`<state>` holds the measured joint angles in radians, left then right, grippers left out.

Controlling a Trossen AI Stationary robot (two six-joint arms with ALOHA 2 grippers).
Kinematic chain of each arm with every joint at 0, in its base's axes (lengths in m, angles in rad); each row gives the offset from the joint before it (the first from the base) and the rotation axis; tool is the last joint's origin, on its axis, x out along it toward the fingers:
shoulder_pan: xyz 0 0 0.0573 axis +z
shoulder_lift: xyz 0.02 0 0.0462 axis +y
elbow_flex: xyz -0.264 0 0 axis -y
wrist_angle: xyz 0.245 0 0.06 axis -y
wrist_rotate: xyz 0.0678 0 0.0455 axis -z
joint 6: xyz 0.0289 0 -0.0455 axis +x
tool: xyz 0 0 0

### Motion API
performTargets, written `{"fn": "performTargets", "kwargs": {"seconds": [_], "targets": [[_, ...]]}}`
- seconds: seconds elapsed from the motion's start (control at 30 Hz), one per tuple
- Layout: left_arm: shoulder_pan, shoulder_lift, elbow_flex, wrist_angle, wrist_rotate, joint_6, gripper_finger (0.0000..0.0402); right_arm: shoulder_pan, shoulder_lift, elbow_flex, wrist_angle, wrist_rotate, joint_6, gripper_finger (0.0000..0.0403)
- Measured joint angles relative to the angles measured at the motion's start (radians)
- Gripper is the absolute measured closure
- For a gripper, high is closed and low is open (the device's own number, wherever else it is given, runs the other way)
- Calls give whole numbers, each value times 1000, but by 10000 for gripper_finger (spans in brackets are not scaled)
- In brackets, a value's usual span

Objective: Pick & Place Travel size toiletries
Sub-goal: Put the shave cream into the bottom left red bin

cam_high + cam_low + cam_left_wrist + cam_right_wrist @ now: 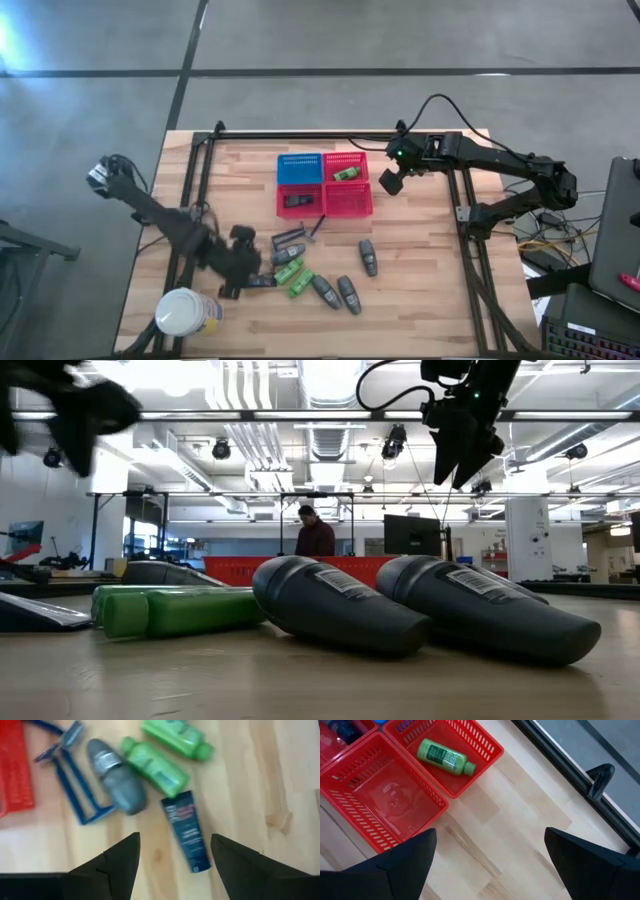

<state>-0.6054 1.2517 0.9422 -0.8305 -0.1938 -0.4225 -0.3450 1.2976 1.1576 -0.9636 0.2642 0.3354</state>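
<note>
Most toiletries lie loose at lower centre of the high view: green bottles [293,277], grey bottles [338,292] and a black tube [186,830], with blue razors [70,775] beside them. One green bottle [445,756] lies in a red basket [485,745]. The left gripper [172,860] hovers spread and empty over the tube. The right gripper [487,865], spread and empty, hangs beside the baskets. A white jar [186,312] crowds the lower-left table edge; bare wood lies at right.
</note>
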Motion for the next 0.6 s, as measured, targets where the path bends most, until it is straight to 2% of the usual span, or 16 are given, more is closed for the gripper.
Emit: {"fn": "performTargets", "kwargs": {"seconds": [0.1,0.23,0.47,0.6], "targets": [[-90,60,-21,-7,-44,-143,154,0,0,0,1,0,-3,35],[-113,126,-27,1,-24,-290,154,0,0,0,1,0,-6,35],[-113,209,-33,15,61,-395,154,0,0,0,1,-2,-6,35],[-113,241,-40,52,72,-408,154,0,0,0,1,-2,-3,35]]}}
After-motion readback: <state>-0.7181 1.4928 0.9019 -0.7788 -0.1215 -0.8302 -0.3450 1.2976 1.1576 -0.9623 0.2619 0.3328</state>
